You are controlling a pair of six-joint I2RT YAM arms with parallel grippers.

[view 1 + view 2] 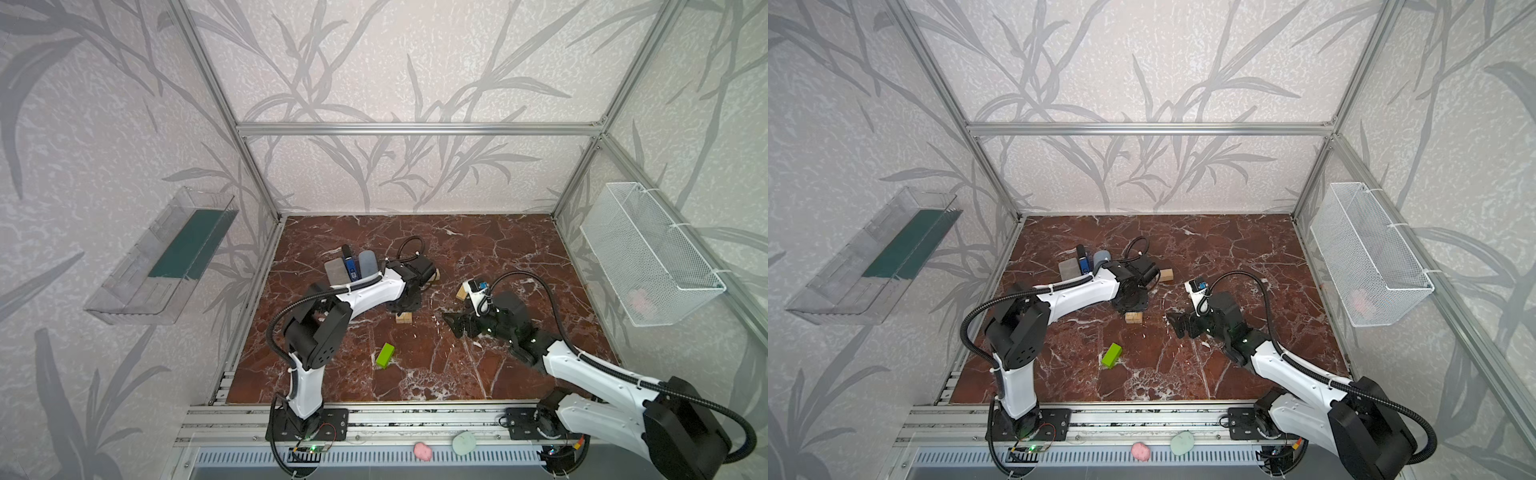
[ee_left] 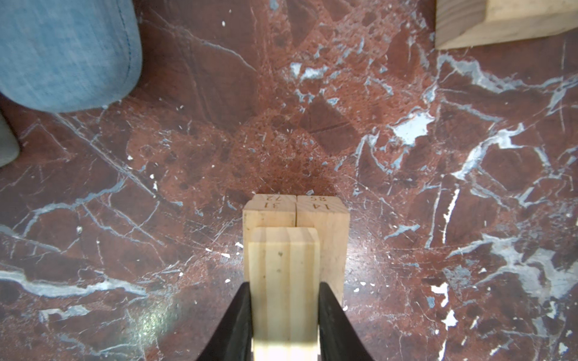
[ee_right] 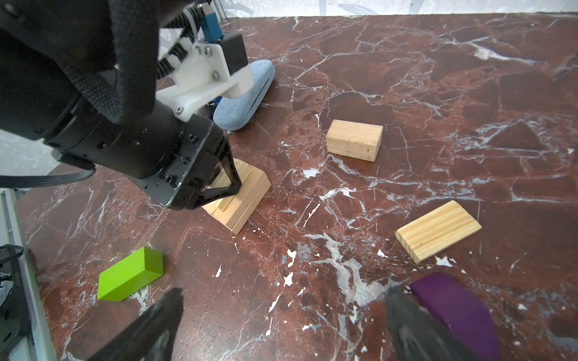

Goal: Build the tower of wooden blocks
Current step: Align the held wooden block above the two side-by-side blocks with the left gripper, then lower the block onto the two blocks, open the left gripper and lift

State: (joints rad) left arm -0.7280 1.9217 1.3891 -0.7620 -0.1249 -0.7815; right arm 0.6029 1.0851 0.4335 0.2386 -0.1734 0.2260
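Note:
The tower (image 3: 242, 204) is a low stack of tan wood blocks on the marble, seen in both top views (image 1: 404, 318) (image 1: 1133, 317). My left gripper (image 2: 284, 289) is shut on a tan block (image 2: 283, 265) that sits lengthwise over two numbered side-by-side blocks (image 2: 325, 218); I cannot tell whether it touches them. My right gripper (image 3: 284, 295) hovers open and empty to the right of the stack (image 1: 451, 322). Loose blocks lie around: a lime-green one (image 3: 129, 273) (image 1: 385, 355), a purple one (image 3: 456, 309), and two tan ones (image 3: 355, 140) (image 3: 438, 231).
A blue fabric case (image 3: 247, 93) and a grey case (image 1: 336, 270) lie behind the left arm. A wire basket (image 1: 648, 253) hangs on the right wall, a clear bin (image 1: 166, 253) on the left wall. Pink (image 1: 423, 451) and pale green (image 1: 464, 442) lumps rest on the front rail.

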